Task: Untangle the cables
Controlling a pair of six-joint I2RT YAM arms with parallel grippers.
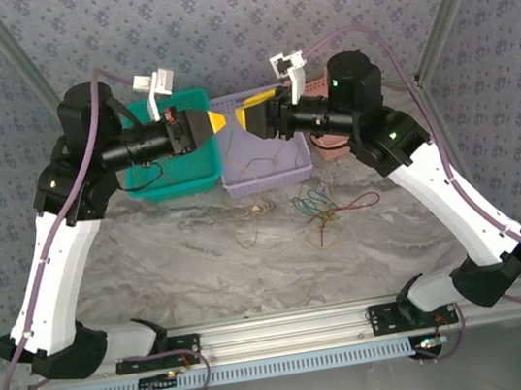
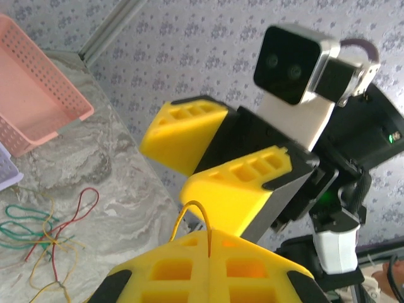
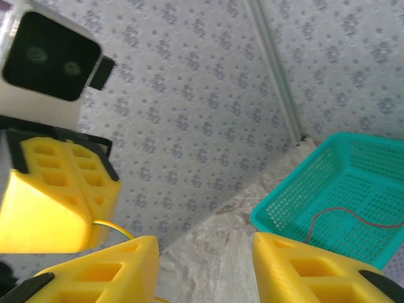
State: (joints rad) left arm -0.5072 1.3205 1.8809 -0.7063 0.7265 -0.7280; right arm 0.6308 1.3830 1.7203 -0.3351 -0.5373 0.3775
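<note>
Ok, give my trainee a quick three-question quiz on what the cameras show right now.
1. True or false: the left hand is shut on a yellow cable.
2. Which basket holds a red cable? A pink, B teal, C purple.
3. Fill in: the right hand has its jaws ____.
Key: 1 true; 2 B, the teal basket; 3 open.

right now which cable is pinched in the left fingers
The yellow cable: its loop sticks out of the shut left fingers, up off the table, while the red cable and green cable lie loose on it.
</note>
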